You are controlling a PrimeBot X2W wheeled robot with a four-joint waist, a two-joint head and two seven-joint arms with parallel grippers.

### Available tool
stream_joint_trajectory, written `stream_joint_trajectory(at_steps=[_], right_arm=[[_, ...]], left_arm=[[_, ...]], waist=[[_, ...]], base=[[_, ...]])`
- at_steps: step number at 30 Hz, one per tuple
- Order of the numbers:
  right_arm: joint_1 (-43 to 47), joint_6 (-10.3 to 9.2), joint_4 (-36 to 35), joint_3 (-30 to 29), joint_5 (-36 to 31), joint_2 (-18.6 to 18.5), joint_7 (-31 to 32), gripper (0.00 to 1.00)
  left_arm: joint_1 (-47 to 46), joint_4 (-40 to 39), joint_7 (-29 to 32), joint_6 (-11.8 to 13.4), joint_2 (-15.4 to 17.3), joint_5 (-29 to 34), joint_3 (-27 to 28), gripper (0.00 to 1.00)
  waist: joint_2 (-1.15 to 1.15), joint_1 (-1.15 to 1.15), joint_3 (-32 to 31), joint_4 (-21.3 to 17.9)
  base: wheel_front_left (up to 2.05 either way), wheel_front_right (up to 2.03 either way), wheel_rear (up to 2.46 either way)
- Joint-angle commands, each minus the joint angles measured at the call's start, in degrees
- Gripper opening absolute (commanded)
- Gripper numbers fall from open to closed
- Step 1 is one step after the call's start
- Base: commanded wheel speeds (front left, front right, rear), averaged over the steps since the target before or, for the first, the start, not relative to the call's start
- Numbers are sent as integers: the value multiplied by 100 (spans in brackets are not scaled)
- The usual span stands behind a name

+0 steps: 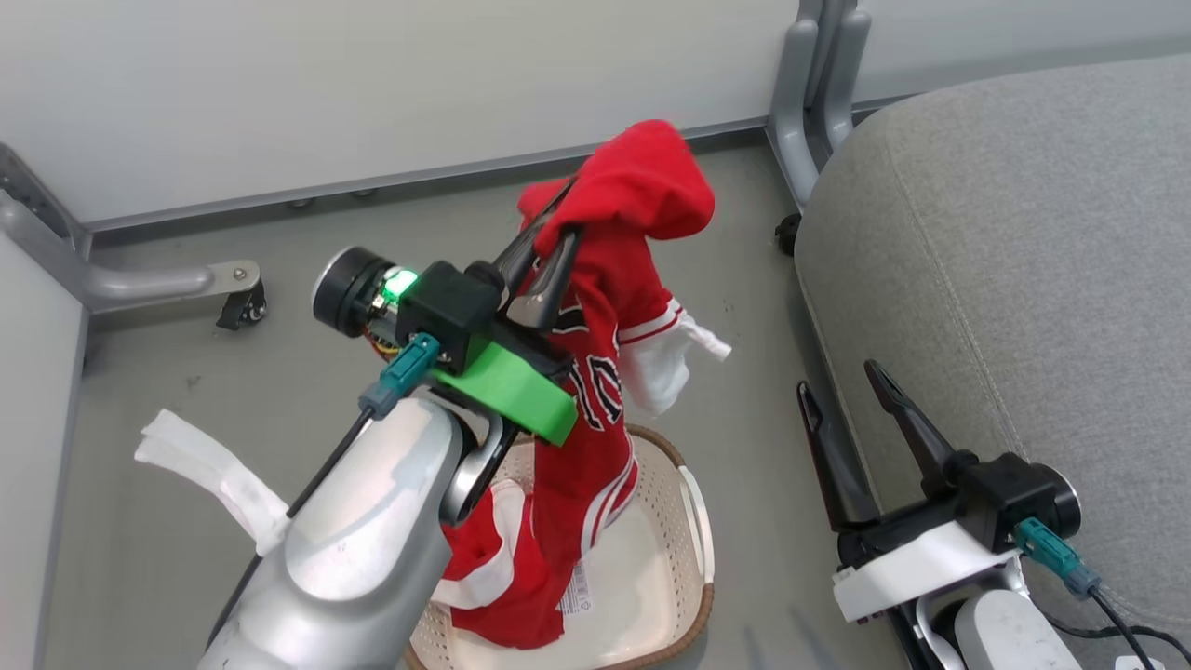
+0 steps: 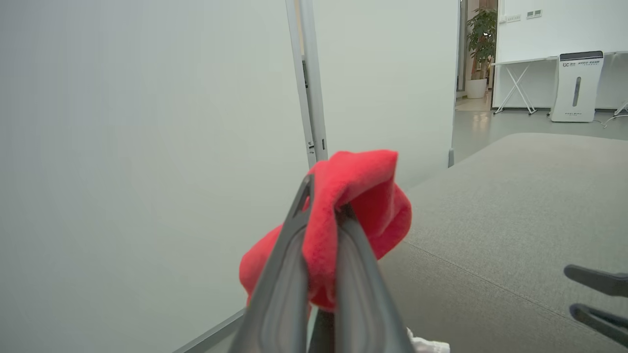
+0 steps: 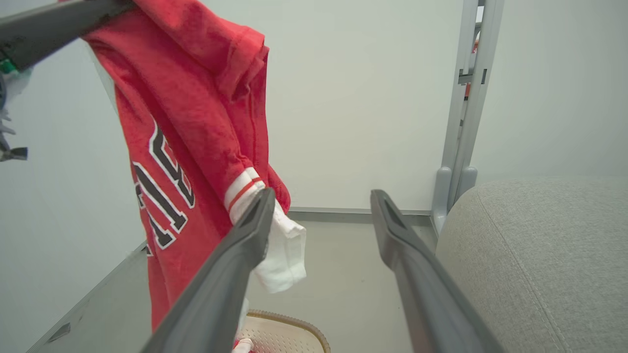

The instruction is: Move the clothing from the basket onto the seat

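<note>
My left gripper [image 1: 549, 237] is shut on a fold of the red clothing [image 1: 605, 372], held high above the basket [image 1: 696, 521]. The jersey hangs down from the fingers, showing black white-edged lettering and a white sleeve trim, and its lower end rests in the cream basket with more red and white cloth. In the left wrist view the gripper [image 2: 326, 196] pinches the red cloth [image 2: 365, 196], with the grey seat [image 2: 515, 220] to the right. My right gripper [image 1: 840, 377] stands open beside the seat [image 1: 1005, 279], nothing between its fingers. In the right wrist view the jersey [image 3: 196, 122] hangs left of the open gripper [image 3: 322, 196].
A white strip hangs from my left arm over the grey floor at the left. Pale partition walls with grey feet and castors [image 1: 233, 288] close the back and left. A grey post [image 1: 819, 102] stands by the seat's far corner. The basket's brown rim [image 3: 294, 318] shows low down.
</note>
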Motion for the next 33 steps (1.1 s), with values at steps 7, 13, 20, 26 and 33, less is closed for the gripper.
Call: stream_joint_trajectory(at_steps=[7,13,20,26,33], right_arm=[[171,-2,1,30,69,-19,-15,100],[135,-2,-171,156,43,-19,-15,100],[-146,-2,-589,557,-32,-19,-15,100],[-706,-2,-486,1047,-56,-21,-15,100],[-1509,-2,36,1484,162,-19,-15,100]], left_arm=[[-326,-533,199,77,13,24,-8,0],[-293,-787,338,131,72,-13,-27,0],[-179,-937,398,179,88,-34,-103,0],[-240,-995,427,178,60,-46,-165,0],[-368,-1045,400,169,-43,-37,-301,0]], waist=[[49,0,-167,37],[49,0,-175,44],[49,0,-163,104],[49,0,-94,189],[49,0,74,348]], base=[[0,0,0],[0,0,0],[0,0,0],[0,0,0],[0,0,0]])
